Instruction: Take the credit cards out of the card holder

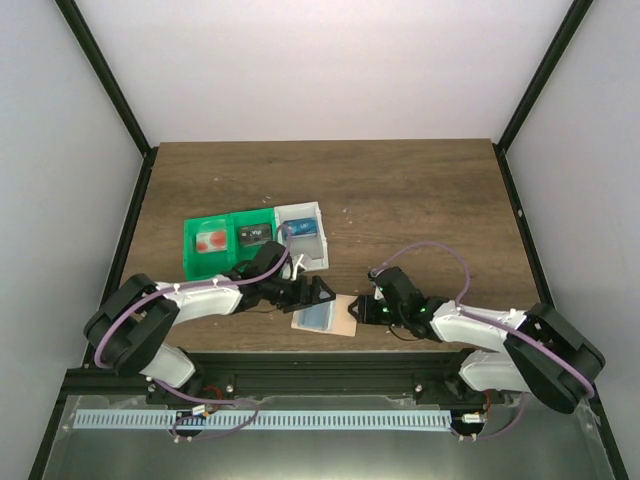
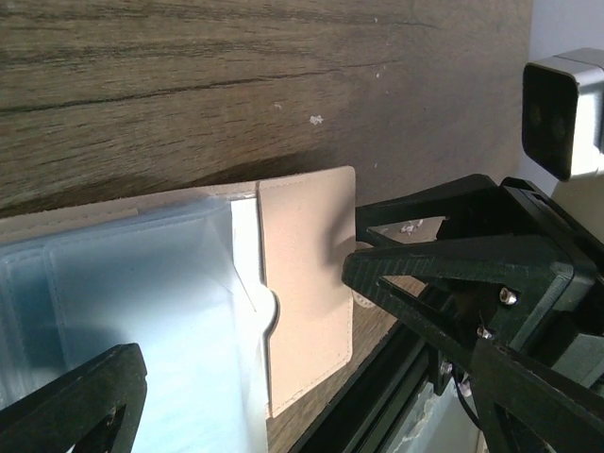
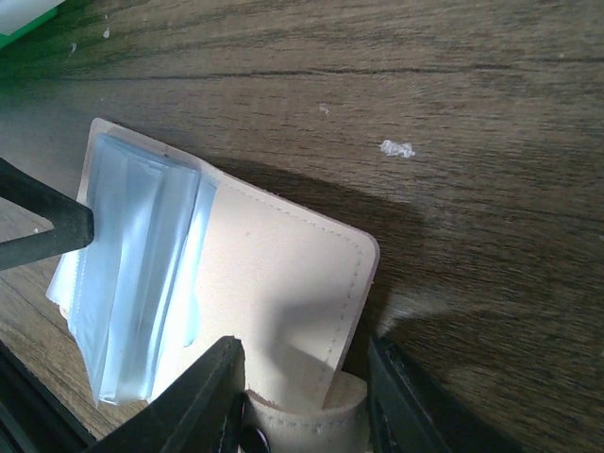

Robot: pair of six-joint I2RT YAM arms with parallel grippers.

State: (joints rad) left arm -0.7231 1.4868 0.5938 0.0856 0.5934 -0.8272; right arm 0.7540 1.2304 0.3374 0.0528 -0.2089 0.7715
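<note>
The tan card holder (image 1: 325, 318) lies open at the table's near edge, its clear blue-grey sleeves (image 2: 142, 311) facing up; no card shows in them. My right gripper (image 1: 372, 308) is shut on the holder's snap strap (image 3: 307, 420), beside the tan flap (image 3: 283, 283). My left gripper (image 1: 320, 292) is open over the holder's far-left side, with one finger (image 3: 47, 236) above the sleeves' edge. The pale credit card with red circles (image 1: 208, 241) lies in the green tray. The blue credit card (image 1: 303, 230) lies in the white box.
The green compartment tray (image 1: 190, 255) and the translucent white box (image 1: 322, 240) stand just behind the left gripper. A dark card (image 1: 253, 236) lies in the tray's middle compartment. A black rail (image 1: 320, 360) runs along the near edge just below the holder.
</note>
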